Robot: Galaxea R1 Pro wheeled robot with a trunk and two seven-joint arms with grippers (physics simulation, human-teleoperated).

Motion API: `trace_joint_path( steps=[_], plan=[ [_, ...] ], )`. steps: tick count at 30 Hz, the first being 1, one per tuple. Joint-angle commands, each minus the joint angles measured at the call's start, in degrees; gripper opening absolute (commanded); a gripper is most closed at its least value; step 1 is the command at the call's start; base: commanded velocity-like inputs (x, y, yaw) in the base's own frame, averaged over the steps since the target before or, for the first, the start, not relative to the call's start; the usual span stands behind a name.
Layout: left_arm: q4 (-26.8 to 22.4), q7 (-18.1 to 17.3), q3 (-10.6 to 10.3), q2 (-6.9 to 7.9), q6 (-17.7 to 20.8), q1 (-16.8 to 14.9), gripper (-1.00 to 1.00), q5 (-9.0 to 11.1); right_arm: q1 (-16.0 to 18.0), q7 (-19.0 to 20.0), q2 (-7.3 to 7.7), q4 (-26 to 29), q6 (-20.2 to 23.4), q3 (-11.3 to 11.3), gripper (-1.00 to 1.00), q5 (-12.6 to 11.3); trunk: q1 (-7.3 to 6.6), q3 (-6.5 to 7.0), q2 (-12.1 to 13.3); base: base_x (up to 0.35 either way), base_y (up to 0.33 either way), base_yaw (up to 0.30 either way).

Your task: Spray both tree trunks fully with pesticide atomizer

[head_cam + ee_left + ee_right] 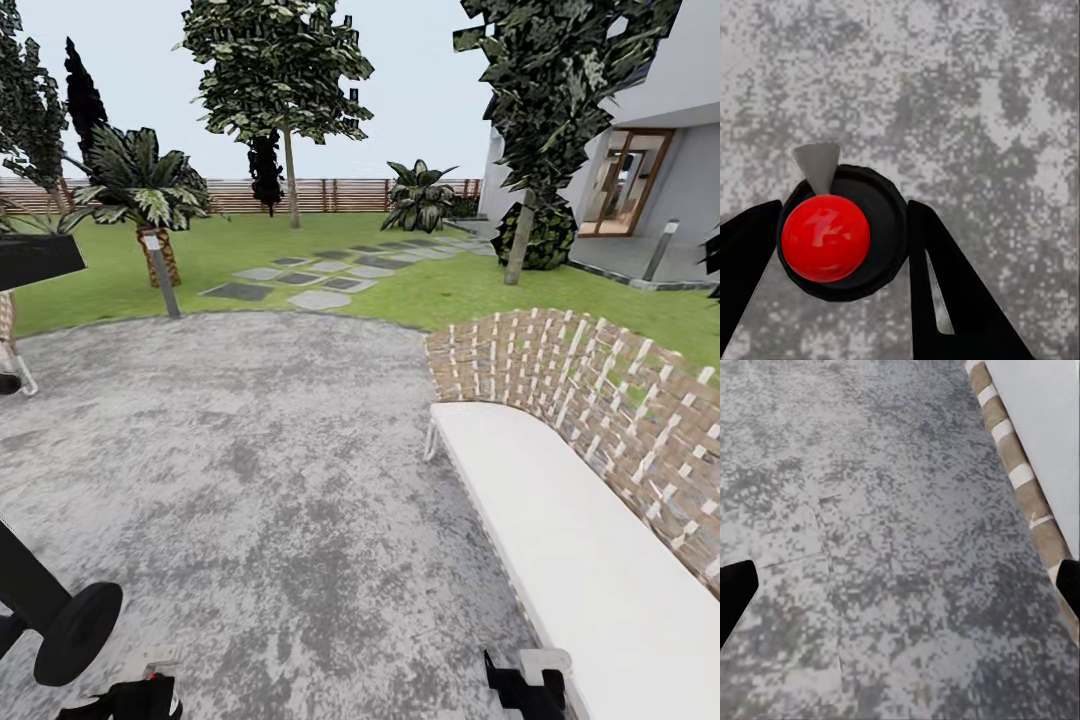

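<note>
Black atomizer (847,240), red ball top, between jaws

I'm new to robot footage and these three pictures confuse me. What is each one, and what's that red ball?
This is a simulated two-armed robot on wheels. The large picture comes from its head camera, looking over a grey concrete floor towards a lawn, with a white-cushioned wicker bench on the right. The other two come from cameras near each gripper, looking down. In the left wrist view, the red ball is the top of the pesticide atomizer, a dark bottle seen from above, sitting between the fingers of the left gripper. The black fingers flank it closely; I cannot tell whether they grip it. The right gripper is open over bare concrete.
</note>
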State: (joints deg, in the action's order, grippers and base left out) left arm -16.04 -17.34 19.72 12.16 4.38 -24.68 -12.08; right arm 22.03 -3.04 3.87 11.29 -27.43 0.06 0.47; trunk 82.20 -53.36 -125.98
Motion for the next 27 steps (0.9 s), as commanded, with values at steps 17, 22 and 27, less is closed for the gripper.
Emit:
trace_joint_path(
  steps=[17, 22, 27],
  plan=[
    [-0.13, -0.41, 0.58, 0.13, 0.36, 0.04, -1.0, -0.4, 0.02, 0.04, 0.08, -0.04, -0.16, 0.11, 1.0, 0.24, 0.03, -0.05, -0.02, 0.341, 0.0, 0.0],
    [-0.13, -0.39, 0.54, 0.07, 0.36, 0.07, -1.0, -0.4, 0.03, 0.04, 0.08, -0.04, -0.14, 0.11, 1.0, 0.29, 0.03, -0.05, -0.02, 0.341, 0.0, 0.0],
    [-0.13, -0.41, 0.51, 0.05, 0.36, 0.07, -1.0, -0.33, 0.03, 0.05, 0.09, -0.04, -0.14, 0.12, 1.0, 0.27, 0.03, -0.05, -0.02, 0.341, 0.0, 0.0]
  ],
)
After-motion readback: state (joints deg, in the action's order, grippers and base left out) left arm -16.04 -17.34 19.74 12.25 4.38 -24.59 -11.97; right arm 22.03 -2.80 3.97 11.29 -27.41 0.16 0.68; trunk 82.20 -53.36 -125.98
